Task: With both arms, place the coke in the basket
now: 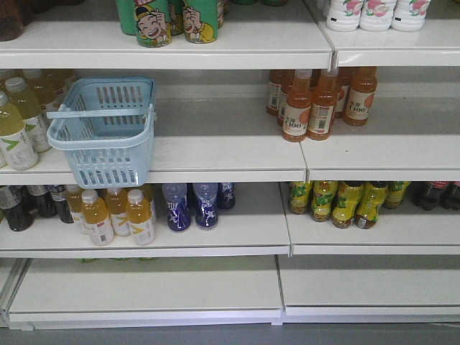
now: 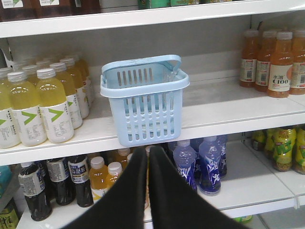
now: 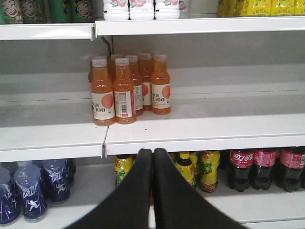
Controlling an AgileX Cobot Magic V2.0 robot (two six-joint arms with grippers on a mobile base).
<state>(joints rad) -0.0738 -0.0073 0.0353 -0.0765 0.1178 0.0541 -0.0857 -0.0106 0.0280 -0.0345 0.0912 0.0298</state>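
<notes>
Basket (image 2: 143, 114) is straight ahead of the left gripper (image 2: 147, 153) and a little above it. It's parked at the front lip of the shelf (image 2: 228, 112), and the shelf beside it is bare off to the gripper's right. Looks like a narrow end faces the gripper, so I'd guess the long axis runs away from it, back into the shelf. One loop handle shows along the far rim. Left arm is clearly the nearer one for anything basket-related. The right wrist view doesn't show the basket at all.

Both grippers are pressed together with nothing between them. The right gripper (image 3: 152, 152) points at the orange drink bottles (image 3: 126, 90), which are ahead and slightly left of it.

Now the coke, meaning the dark plastic one with the red label, is in two of the three views. The only cola I can find is the dark plastic cola bottles (image 3: 259, 169), low and off to the right of the right gripper, partly cut off by the frame edge, and those are it. So the coke lies off to the right from either hand and the right arm is closer to it. My guess is that getting it comes before anything else.
</notes>
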